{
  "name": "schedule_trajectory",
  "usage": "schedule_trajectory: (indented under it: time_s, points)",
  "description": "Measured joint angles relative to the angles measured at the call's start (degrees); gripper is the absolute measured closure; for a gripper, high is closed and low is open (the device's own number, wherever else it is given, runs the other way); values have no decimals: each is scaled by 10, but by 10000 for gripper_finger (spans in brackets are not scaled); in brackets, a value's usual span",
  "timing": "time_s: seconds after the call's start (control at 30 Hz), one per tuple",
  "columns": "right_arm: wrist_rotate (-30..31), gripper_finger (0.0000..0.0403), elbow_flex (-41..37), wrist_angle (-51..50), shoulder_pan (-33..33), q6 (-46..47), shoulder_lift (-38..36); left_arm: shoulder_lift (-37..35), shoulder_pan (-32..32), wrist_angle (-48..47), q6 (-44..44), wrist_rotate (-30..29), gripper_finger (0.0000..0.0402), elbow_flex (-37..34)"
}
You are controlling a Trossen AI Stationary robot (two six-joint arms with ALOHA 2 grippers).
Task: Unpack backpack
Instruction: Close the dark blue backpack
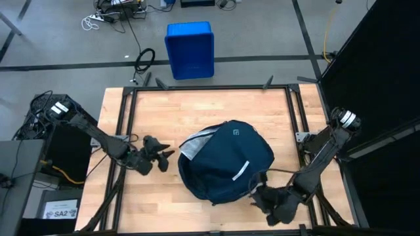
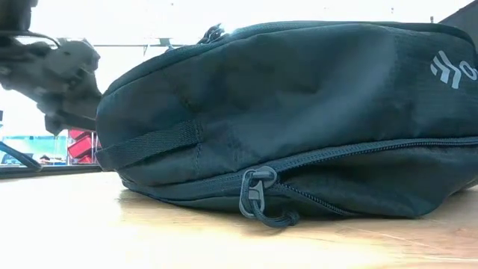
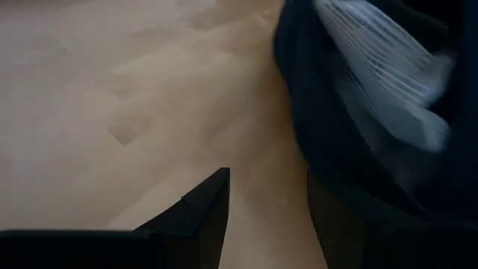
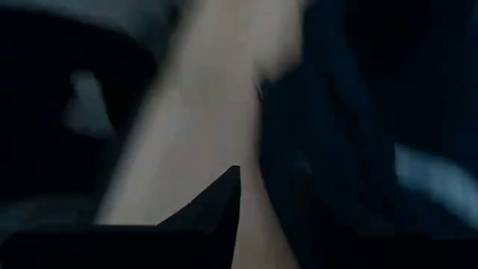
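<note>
The dark navy backpack (image 1: pixel 226 160) lies flat on the wooden table, with a white stripe (image 1: pixel 241 170) and a small white logo (image 1: pixel 236 133) on top. Its left end gapes open and shows pale grey lining (image 1: pixel 191 145) (image 3: pixel 388 82). In the low view the backpack (image 2: pixel 299 112) fills the picture, with a zip pull (image 2: pixel 258 198) hanging at its lower seam. My left gripper (image 1: pixel 163 157) (image 3: pixel 269 209) is open, just left of the opening and clear of it. My right gripper (image 1: pixel 259 190) (image 4: pixel 261 209) is closing at the bag's near right edge. My right gripper stands against the backpack's near right edge (image 4: pixel 321 149). Dark fabric hides one finger, so I cannot tell whether it touches the bag.
A bright blue plastic bin (image 1: pixel 189 49) stands on the floor beyond the table's far edge, with cables (image 1: pixel 146 59) beside it. A black metal frame (image 1: pixel 210 87) runs round the table. Bare wood (image 1: pixel 197 108) lies on the far side of the bag and to its left.
</note>
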Motion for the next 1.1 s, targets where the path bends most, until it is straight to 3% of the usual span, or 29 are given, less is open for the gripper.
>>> schedule_trajectory:
  time_s: [0.17,0.27,0.43,0.53,0.67,0.83,0.9,1.1]
  points:
    - [20,351,-1,-220,-7,207,23,40,64,97,85,44,250,0]
    - [66,367,-5,-324,-22,303,25,79,104,185,142,107,250,1]
    - [81,379,-30,-413,-87,341,19,160,129,328,211,198,250,15]
    - [82,378,-46,-422,-143,313,19,213,129,357,238,232,250,54]
    - [95,377,-58,-404,-222,231,16,301,123,361,273,296,250,145]
    - [104,380,-54,-386,-298,131,10,427,107,347,359,447,250,303]
    - [93,380,-54,-396,-310,112,-2,463,100,309,398,481,250,364]
    - [59,380,-54,-473,-274,164,-65,475,86,102,433,457,250,458]
